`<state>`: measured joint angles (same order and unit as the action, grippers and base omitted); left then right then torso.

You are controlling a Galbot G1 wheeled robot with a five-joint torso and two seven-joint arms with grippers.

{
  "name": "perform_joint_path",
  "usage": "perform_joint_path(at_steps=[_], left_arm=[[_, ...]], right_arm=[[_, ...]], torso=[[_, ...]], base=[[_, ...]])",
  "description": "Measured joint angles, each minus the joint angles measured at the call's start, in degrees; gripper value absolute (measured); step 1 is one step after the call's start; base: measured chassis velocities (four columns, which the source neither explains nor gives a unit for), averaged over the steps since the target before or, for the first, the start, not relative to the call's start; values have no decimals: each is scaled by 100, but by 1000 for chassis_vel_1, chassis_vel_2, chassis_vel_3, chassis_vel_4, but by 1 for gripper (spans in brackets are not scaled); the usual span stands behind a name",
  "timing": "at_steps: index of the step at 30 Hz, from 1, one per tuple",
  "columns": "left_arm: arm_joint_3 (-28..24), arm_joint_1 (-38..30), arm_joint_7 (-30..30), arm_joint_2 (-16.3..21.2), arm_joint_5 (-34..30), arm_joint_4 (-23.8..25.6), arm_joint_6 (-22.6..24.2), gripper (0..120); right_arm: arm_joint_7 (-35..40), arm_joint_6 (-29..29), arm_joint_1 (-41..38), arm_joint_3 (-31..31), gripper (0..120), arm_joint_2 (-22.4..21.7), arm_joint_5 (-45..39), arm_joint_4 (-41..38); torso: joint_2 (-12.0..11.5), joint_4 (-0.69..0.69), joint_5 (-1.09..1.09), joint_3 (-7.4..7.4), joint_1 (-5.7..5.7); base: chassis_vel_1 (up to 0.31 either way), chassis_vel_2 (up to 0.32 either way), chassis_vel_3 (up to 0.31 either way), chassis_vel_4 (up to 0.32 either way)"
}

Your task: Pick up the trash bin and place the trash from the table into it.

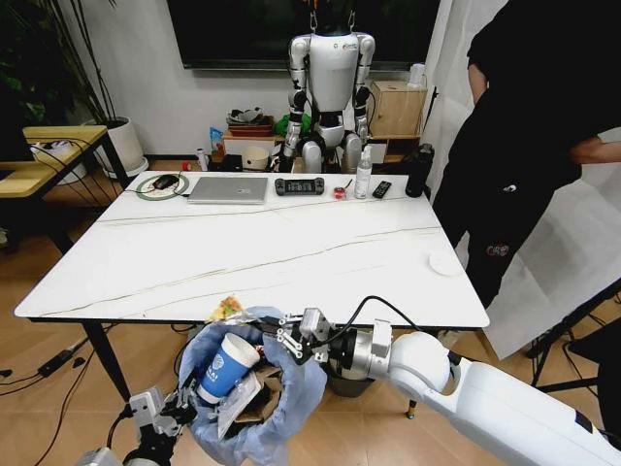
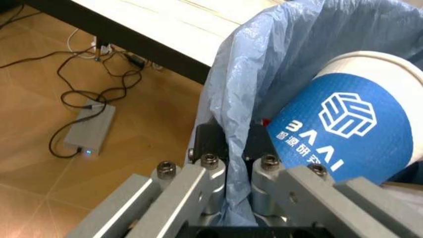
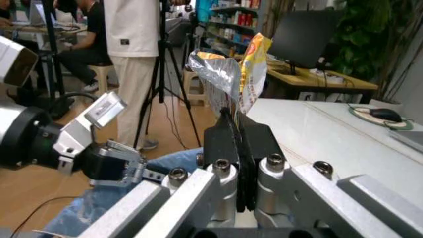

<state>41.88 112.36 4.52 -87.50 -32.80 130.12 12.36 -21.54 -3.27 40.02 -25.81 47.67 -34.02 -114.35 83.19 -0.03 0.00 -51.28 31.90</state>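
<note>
Fingers of the left gripper (image 2: 228, 198) clench the crinkled light-blue bag of the small round trash bin (image 1: 254, 398) at six o'clock below the white marble-look table (image 1: 291, 252); the right gripper (image 3: 239, 163) pinches a yellow-and-silver foil wrapper (image 3: 244, 74) above the bin, which holds a blue-and-white paper cup (image 1: 223, 367).

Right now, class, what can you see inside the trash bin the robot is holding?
Inside the trash bin a blue-and-white paper cup leans on brown cardboard and pale paper scraps. The light-blue bag hides whatever lies deeper.

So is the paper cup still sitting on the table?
No, the paper cup is tilted inside the trash bin, below the table edge.
</note>
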Motion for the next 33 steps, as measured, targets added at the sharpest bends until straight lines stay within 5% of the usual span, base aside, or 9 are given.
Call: perform_joint_path(at_steps=[9,15,33], left_arm=[[7,20,0,-5,5,40,1,0],[9,-2,-4,-15,4,41,5,0],[-10,-56,-47,-8,-11,-14,33,0]], right_arm=[[653,1307,23,-144,0,-201,-65,-546],[734,1476,181,-153,0,-359,-192,-867],[1012,1385,493,60,66,-396,-91,-999]], torso=[[0,0,0,0,0],[0,-1,0,0,0],[0,0,0,0,0]], base=[[0,0,0,0],[0,0,0,0],[0,0,0,0]])
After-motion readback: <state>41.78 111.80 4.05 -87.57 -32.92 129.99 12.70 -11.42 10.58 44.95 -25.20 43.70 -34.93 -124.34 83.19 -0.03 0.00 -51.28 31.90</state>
